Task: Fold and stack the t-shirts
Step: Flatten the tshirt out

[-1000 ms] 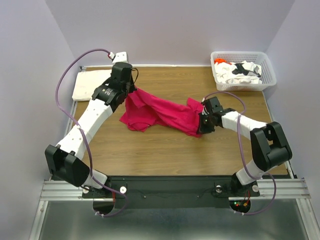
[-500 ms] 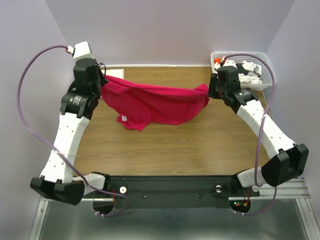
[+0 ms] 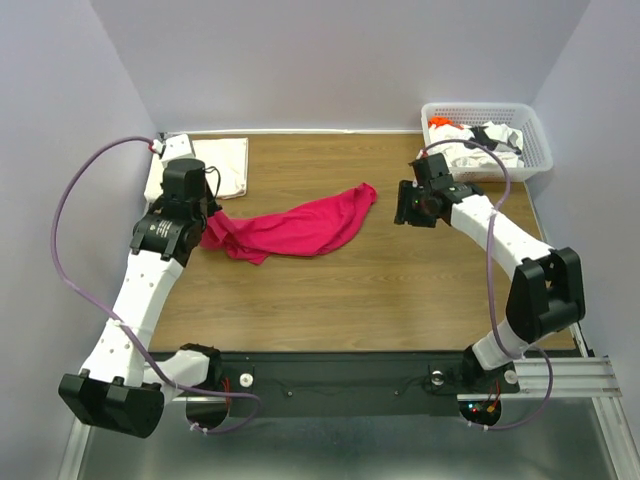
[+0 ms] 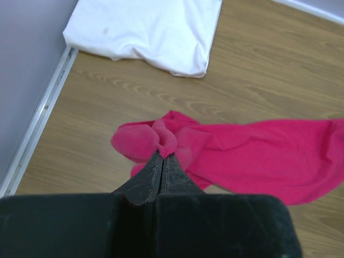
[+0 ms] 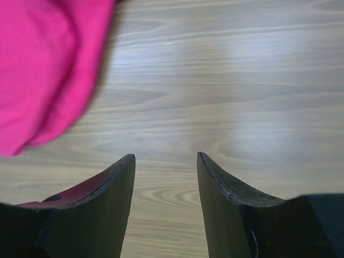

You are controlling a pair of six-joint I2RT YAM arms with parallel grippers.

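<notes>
A magenta-red t-shirt lies crumpled across the middle of the wooden table, also seen in the left wrist view and at the top left of the right wrist view. My left gripper is shut on a bunched fold at the shirt's left end. My right gripper is open over bare wood just right of the shirt, holding nothing. A folded cream-white t-shirt lies at the back left. More t-shirts, white with black print and orange, fill the basket.
A white lattice basket stands at the back right corner. Grey walls close in the table on three sides. A metal rail runs along the table's left edge.
The right gripper has opened and let go of the magenta shirt, whose right end has dropped to the table. Both arms have come down from the raised, stretched-out hold; the left still grips.
</notes>
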